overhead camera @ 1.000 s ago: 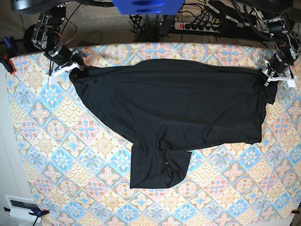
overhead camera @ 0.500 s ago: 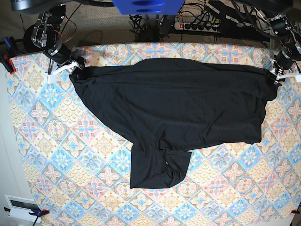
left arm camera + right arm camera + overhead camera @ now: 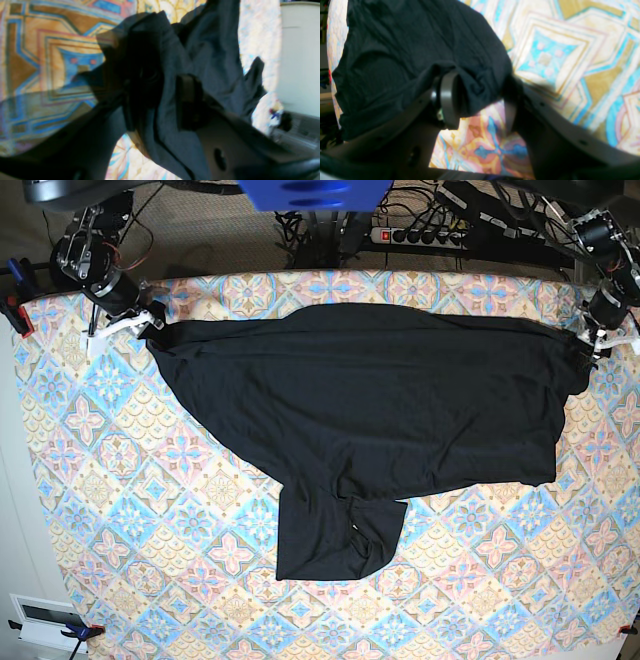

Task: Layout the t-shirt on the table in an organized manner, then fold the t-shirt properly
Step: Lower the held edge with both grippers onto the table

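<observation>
The t-shirt (image 3: 370,410) lies on the table (image 3: 120,510), spread wide across the far half of the patterned cloth, with its upper edge drawn out between the two arms. The right hand (image 3: 135,323), at the far corner on the base view's left, has opened and is letting go of one corner of the fabric; the right wrist view shows black cloth bunched between its jaws. The left hand (image 3: 598,338), at the opposite far corner, has opened and is letting go of the other end of that edge; the left wrist view shows a thick fold of fabric (image 3: 175,82) between the open fingers. Status, as a judgement: the layout stage is in progress and not complete. The main body of the garment is largely flat, but a section near the middle of the table (image 3: 335,535) lies doubled over and creased, projecting toward the near edge, and the fabric at the base view's right (image 3: 572,375) is gathered under itself. The outline is therefore not yet a clean shirt shape. Remaining work: flatten the doubled section, straighten both sleeves, finish releasing the corners, then carry out all folding steps, none of which appears to have begun.
</observation>
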Controlling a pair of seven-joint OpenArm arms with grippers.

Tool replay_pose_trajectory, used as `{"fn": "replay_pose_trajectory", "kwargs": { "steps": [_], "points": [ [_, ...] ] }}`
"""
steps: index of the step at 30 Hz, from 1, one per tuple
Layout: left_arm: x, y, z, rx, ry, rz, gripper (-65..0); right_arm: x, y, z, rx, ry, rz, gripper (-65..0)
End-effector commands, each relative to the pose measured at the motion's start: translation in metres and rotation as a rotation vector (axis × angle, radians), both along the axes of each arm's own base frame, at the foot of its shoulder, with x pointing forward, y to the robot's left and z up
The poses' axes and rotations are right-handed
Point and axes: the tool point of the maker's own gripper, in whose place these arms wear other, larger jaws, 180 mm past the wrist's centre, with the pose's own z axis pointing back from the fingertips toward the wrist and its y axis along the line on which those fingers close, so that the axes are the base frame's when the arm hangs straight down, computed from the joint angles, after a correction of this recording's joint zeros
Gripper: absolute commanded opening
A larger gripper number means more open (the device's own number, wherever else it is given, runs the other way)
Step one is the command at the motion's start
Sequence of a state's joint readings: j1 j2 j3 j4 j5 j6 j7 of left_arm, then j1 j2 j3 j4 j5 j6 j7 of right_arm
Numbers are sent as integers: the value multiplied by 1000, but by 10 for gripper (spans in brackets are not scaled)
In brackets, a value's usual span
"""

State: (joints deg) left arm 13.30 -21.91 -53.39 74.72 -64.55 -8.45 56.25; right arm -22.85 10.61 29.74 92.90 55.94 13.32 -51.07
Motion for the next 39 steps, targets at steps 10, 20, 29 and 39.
{"fn": "replay_pose_trajectory", "kwargs": {
  "steps": [10, 20, 29, 39],
  "points": [
    [23, 50, 62, 136, -115, 37, -365, 7, -12, 13, -22, -45, -12, -387],
    [64, 59, 88, 231, -149, 36, -365, 19, -12, 20, -22, -78, -14, -386],
    [111, 30, 87, 260, -143, -48, -365, 20, -10, 20, -21, -80, -10, -385],
    [110, 14, 63, 246, -90, -55, -365, 20, -23, 24, -36, -93, -44, -385]
  ]
}}
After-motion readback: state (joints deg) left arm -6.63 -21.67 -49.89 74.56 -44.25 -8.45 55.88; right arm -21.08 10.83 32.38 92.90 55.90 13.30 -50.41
